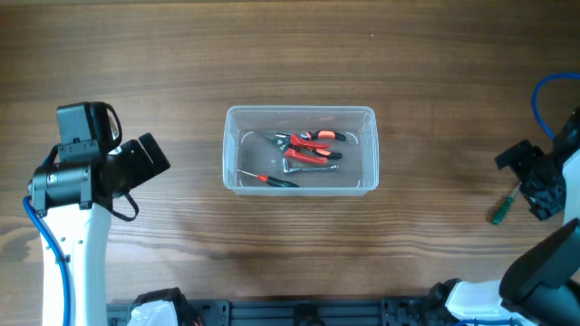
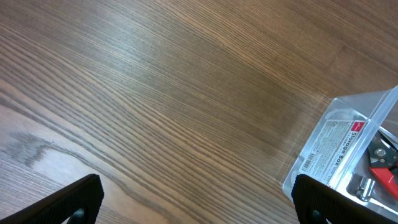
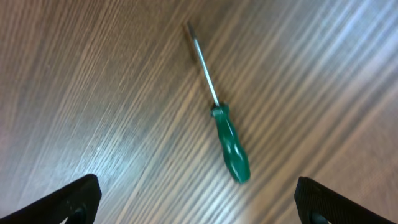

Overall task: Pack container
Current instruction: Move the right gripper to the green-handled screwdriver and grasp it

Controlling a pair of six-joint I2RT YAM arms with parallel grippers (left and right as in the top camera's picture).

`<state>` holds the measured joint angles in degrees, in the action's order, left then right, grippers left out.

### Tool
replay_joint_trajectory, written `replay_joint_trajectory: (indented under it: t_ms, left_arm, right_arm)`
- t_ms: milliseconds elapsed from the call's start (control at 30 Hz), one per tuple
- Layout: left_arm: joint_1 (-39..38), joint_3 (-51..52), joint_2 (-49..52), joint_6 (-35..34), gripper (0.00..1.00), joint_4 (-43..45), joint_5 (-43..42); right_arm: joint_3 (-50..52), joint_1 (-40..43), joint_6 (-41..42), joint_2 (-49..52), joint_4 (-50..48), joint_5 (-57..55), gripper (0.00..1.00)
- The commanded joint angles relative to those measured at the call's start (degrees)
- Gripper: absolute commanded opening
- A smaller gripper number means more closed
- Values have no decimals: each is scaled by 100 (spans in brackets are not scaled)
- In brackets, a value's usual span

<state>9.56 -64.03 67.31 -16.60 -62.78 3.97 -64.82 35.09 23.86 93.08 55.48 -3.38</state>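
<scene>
Container: the clear plastic tub sits in the middle of the wooden table, flat, open side up; in your left wrist view you see just one corner of the container, with a white label on its wall
Inside the container: red-handled pliers lie near the middle; a thin screwdriver with some red on it lies by the wall nearest the robot; a small silver tool lies between them, too small to name
Green screwdriver: it lies flat on the table, far off on your right side, well apart from the container; it has a green handle and a thin metal shaft
Left gripper: your left gripper is spread wide and holds nothing; it hangs over bare wood to the left of the container; the container's corner shows just by one of its black fingers
Right gripper: your right gripper is spread wide and holds nothing; it hangs over the green screwdriver and does not touch it
</scene>
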Motion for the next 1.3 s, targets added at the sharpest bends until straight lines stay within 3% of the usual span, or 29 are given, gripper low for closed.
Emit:
replay_joint_trajectory:
  t_ms: [0, 733, 867, 1067, 1267]
  left_arm:
    - [42, -48, 15, 136, 100, 17, -70]
    - [42, -48, 15, 136, 100, 17, -70]
    - [42, -48, 15, 136, 100, 15, -70]
    - [42, -48, 15, 136, 100, -7, -72]
    - [42, -48, 15, 136, 100, -31, -70]
  right_arm:
    - [175, 24, -603, 293, -278, 87, 100]
    - [1504, 24, -870, 562, -1991, 328, 98]
    - [1504, 24, -870, 562, -2015, 328, 91]
    - [1504, 24, -870, 562, -2006, 328, 66]
    - [1504, 24, -870, 562, -1991, 328, 49]
